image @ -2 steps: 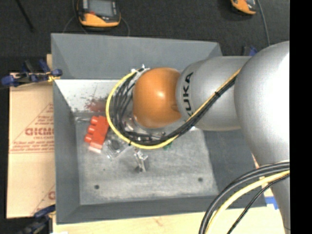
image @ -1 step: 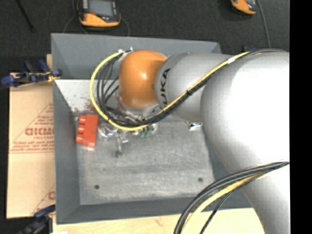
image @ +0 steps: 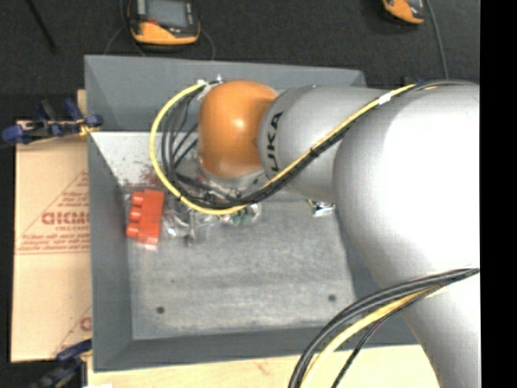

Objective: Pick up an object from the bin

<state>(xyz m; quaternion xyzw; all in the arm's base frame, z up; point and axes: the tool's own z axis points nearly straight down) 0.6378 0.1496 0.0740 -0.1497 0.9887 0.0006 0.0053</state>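
Red block [image: 145, 215] lies at the left of the bin [image: 242, 289], just beside the hand [image: 192, 223], which sits low under the arm [image: 404, 176], its opening not to be told; reach step is judged, with centring, closing and lifting called for next.

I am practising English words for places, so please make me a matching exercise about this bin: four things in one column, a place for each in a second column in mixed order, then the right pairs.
Things
1. red block
2. orange cover
3. small whitish thing
4. yellow cable

Places
A. looped round the wrist of the arm
B. on the floor, in the left part of the bin
C. capping the wrist, over the back half of the bin
D. on the floor toward the right, close beside the arm

Pairs: 1-B, 2-C, 3-D, 4-A
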